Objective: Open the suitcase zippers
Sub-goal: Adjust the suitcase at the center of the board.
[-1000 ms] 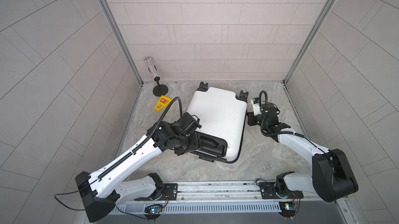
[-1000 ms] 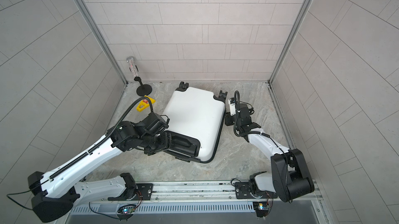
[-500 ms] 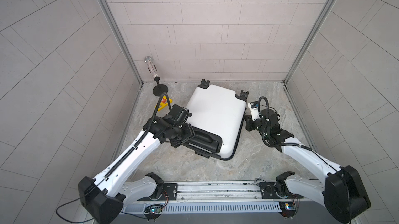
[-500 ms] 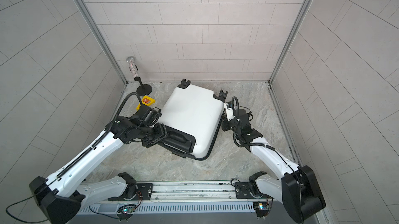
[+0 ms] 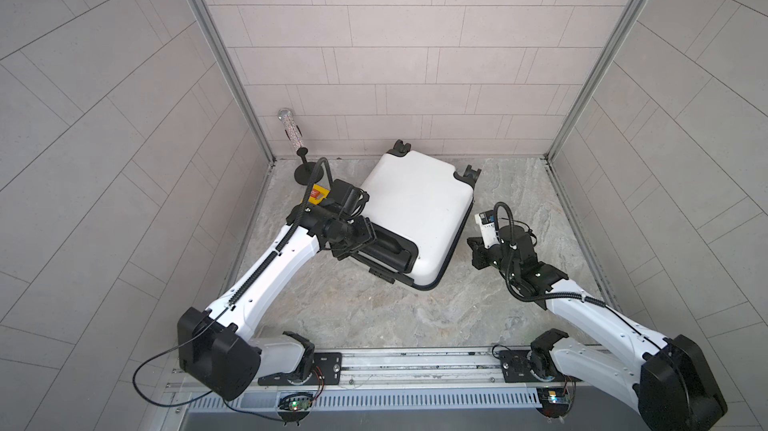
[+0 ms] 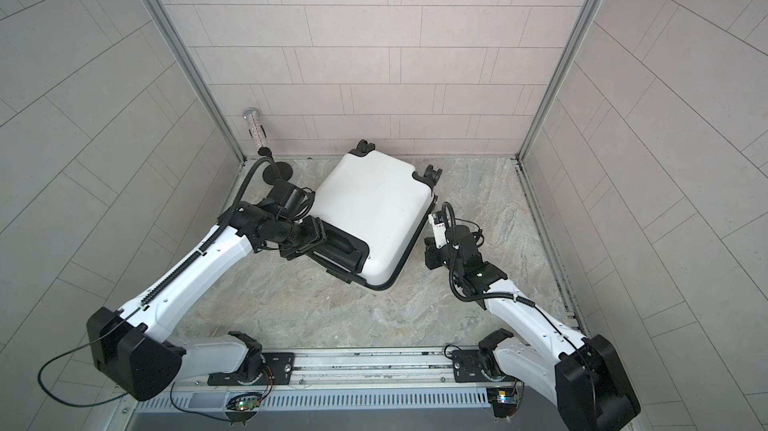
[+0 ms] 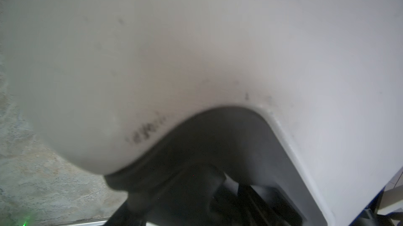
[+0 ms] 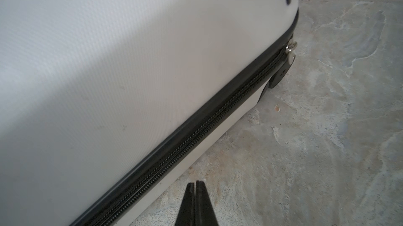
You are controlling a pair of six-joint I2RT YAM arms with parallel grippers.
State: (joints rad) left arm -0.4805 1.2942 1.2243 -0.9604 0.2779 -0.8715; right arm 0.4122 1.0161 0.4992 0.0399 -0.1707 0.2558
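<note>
White glossy hard-shell suitcase (image 5: 415, 200) lying flat on grey marbled floor (image 5: 415, 316) by the back wall (image 5: 415, 76), thin black zipper band (image 8: 196, 131) running along its side, left gripper (image 5: 368, 240) sitting at its black handle panel (image 5: 392, 247), finger state unclear, right gripper (image 8: 195, 184) hovering beside the band, fingers pressing together.

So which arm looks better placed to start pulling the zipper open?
The right arm: its shut jaws sit beside the zipper, with the pull just ahead. The left arm is over at the handle of the suitcase.
</note>
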